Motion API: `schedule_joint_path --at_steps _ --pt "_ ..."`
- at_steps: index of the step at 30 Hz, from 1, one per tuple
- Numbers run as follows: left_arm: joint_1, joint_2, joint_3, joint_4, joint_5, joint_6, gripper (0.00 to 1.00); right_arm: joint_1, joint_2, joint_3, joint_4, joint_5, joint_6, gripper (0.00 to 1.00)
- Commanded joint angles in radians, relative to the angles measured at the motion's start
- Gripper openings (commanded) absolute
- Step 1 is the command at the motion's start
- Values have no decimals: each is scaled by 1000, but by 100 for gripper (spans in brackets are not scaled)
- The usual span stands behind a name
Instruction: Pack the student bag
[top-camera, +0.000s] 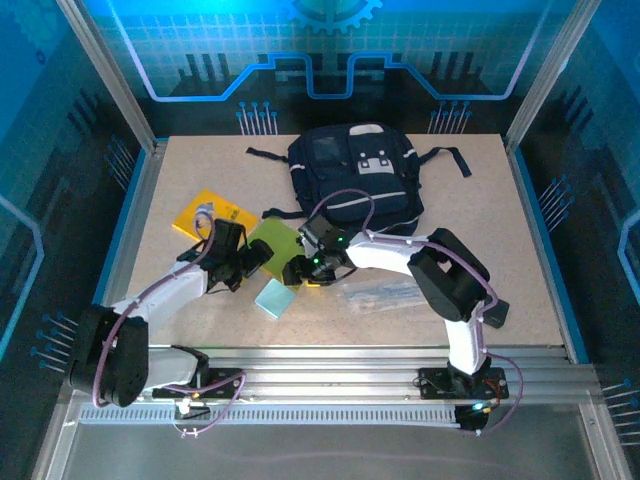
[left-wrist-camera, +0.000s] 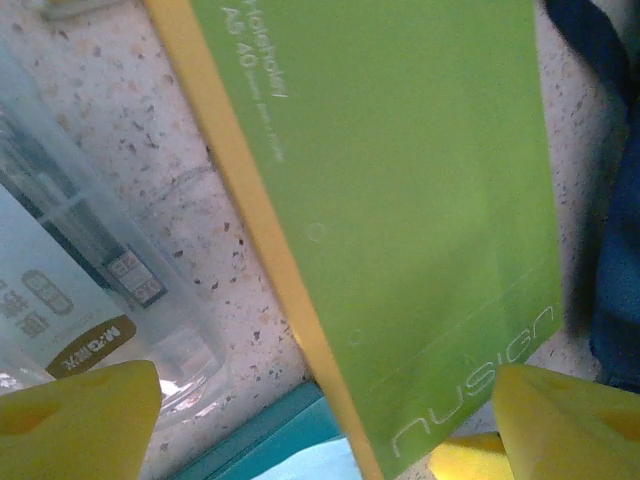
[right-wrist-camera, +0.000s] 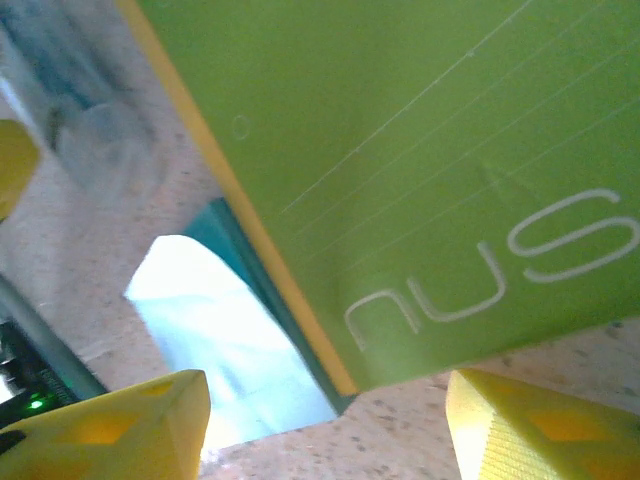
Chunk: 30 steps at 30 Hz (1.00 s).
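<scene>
The student bag (top-camera: 355, 180), a dark navy backpack with grey patches, lies at the back middle of the table; its blue fabric shows at the right edge (left-wrist-camera: 612, 220) of the left wrist view. A green notebook (top-camera: 278, 240) with a yellow edge lies in front of it. My left gripper (top-camera: 254, 260) hovers over the notebook (left-wrist-camera: 400, 200), open (left-wrist-camera: 325, 430), its yellow fingertips (left-wrist-camera: 80, 420) wide on either side of the lower corner. My right gripper (top-camera: 302, 270) is open too (right-wrist-camera: 330, 425), just off the notebook's corner (right-wrist-camera: 430, 150), with the end of the pale teal box and some table between its fingertips (right-wrist-camera: 540, 420).
A pale teal box (top-camera: 274, 297) (left-wrist-camera: 290, 445) (right-wrist-camera: 220, 330) lies right beside the green notebook. A clear plastic case (top-camera: 385, 293) (left-wrist-camera: 80, 280) lies to the right of it. A yellow book (top-camera: 212, 213) sits at the left. Black bag straps (top-camera: 265, 153) trail over the table.
</scene>
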Motion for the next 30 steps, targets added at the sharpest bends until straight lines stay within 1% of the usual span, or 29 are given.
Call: schedule_joint_path --at_steps 1,5,8,11,13,14,17,18,20,24,27,30 --pt "4 -23 -7 40 -45 -27 87 -8 -37 45 9 -49 -42 63" --pt "5 -7 -4 71 -52 -42 87 -61 -101 59 -89 -29 -150 62" --pt "4 2 -26 99 -44 -81 85 -92 -92 128 -174 24 -240 61" --pt "-2 6 -49 140 -36 -122 84 -112 -34 231 -229 52 -327 59" --pt "-12 11 -56 169 -47 -145 83 -122 27 311 -267 62 -374 55" --pt "-16 15 -59 189 -51 -157 82 -127 62 353 -279 62 -392 52" --pt "-27 44 -57 237 -62 -184 79 -131 139 431 -273 54 -407 44" --pt "-31 57 -52 250 -63 -188 79 -132 162 450 -265 62 -404 43" --pt "-37 88 -41 262 -66 -193 78 -131 207 488 -259 82 -406 43" --pt "-41 140 -30 267 -73 -202 79 -133 298 583 -302 165 -433 43" --pt "-43 163 -38 270 -87 -206 80 -136 329 614 -329 265 -472 45" --pt "-43 186 -49 286 -91 -210 80 -140 334 615 -343 338 -510 47"
